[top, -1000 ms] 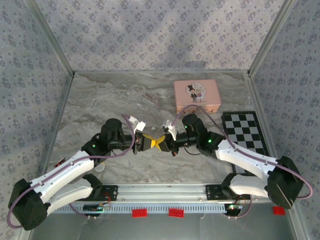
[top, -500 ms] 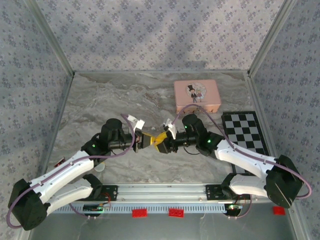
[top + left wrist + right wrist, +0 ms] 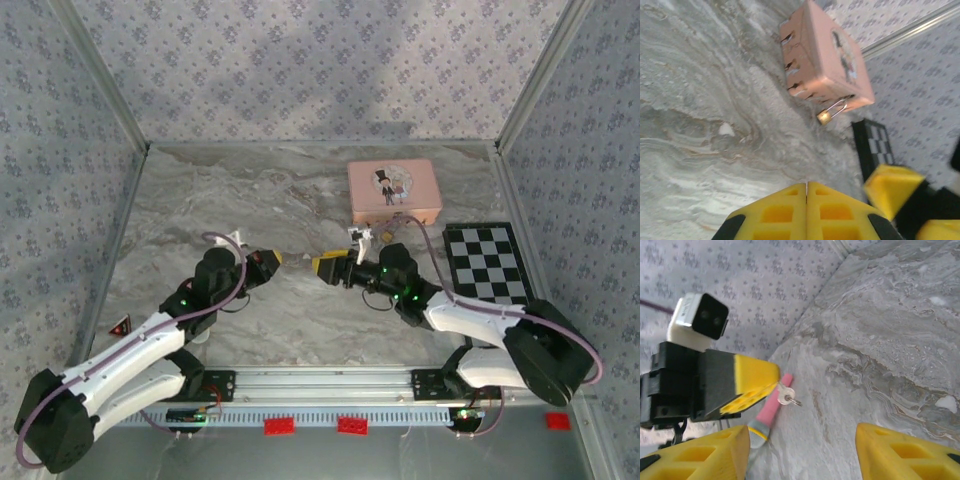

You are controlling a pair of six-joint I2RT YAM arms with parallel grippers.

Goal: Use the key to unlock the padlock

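Top external view, working across from the left: my left claw hangs well above the marbled table, aimed right. The left wrist view shows its yellow pads pressed flat together. The right wrist view shows why: the small silver key sticks out of that clenched tip with its ring dangling. A pink stick-like thing lies just under it; I can't tell what it is.

Next comes my right claw, facing the left one with a gap between them. Its jaws are partly open and hold nothing.

Further right, the left wrist view shows the padlock on the table against the near edge of the pink tin, close to the middle of that edge. Its brass body points towards my claws and the shackle slants away towards the tin; I can't tell whether the two touch.

So the lock lies ahead and to the right of the key, beyond the right claw. I judge the right arm nearer, so it should steady the lock while the left brings the key along that slanted axis.
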